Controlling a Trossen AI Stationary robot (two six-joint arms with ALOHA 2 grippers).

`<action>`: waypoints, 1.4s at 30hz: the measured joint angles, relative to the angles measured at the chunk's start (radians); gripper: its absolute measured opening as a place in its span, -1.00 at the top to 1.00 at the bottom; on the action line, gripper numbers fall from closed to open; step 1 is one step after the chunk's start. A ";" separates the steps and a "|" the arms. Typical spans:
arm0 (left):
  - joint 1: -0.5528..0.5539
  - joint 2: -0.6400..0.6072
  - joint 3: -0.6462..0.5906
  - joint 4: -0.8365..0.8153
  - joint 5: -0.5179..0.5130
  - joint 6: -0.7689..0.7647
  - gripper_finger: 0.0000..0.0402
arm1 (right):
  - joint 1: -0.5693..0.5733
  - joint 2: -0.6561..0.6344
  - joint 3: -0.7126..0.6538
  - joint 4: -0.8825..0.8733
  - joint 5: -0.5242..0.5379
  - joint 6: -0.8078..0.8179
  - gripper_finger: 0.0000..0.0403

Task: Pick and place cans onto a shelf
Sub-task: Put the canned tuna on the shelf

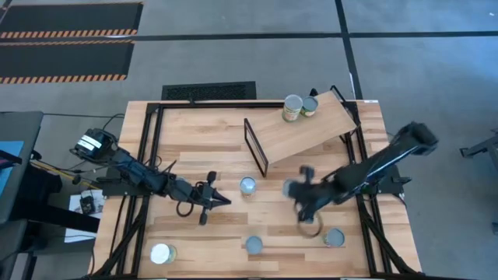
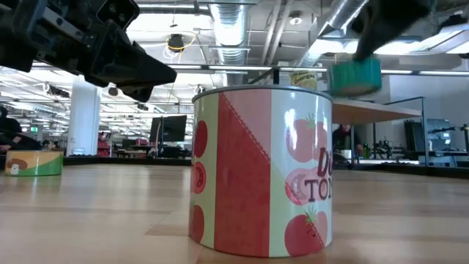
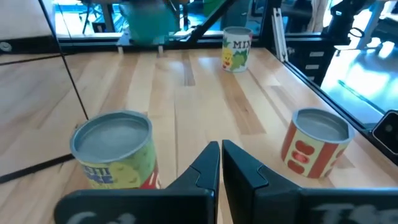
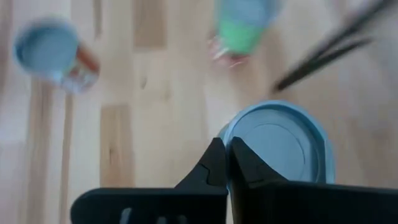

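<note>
My right gripper [image 1: 299,190] is shut on a teal-labelled can [image 4: 280,146] with a bluish-grey top, held up over the middle right of the table; it also shows in the low view [image 2: 355,77]. My left gripper [image 3: 219,155] is shut and empty above the tabletop, between a yellow-green can [image 3: 115,149] and a red-and-white tomato can [image 3: 314,140], both standing on their bases. The slanted light-wood shelf [image 1: 307,132], with its black frame [image 1: 255,148], bears two cans [image 1: 299,106] at its far end. My right gripper holds the teal can at the edge of its top [image 4: 239,127]; the fingers come from above, pointing down, and hide the exact place of contact. The can hangs upright below the fingers [image 2: 355,77], lifted clear of the table.
A white-topped can [image 1: 161,253] stands at the near left, a can [image 1: 334,237] at the near right, a can [image 1: 247,185] in the middle and the tomato can [image 1: 254,246] near the front edge. Black frame rails [image 1: 144,155] run along the table's sides.
</note>
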 joint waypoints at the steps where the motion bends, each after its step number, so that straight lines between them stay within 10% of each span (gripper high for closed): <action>1: 0.007 0.000 0.000 0.004 0.008 0.001 0.97 | -0.014 -0.051 0.000 -0.029 0.023 0.021 0.98; 10: 0.101 0.000 0.000 0.025 0.079 0.013 0.97 | -0.392 -0.387 0.034 -0.364 0.147 0.089 0.98; 24: 0.484 -0.160 -0.001 -0.079 0.472 0.099 0.97 | -1.249 -0.325 0.034 -0.197 -0.207 -0.320 0.98; 42: 0.637 -0.262 -0.001 -0.207 0.545 0.110 0.97 | -1.337 -0.098 0.034 -0.080 -0.246 -0.378 0.87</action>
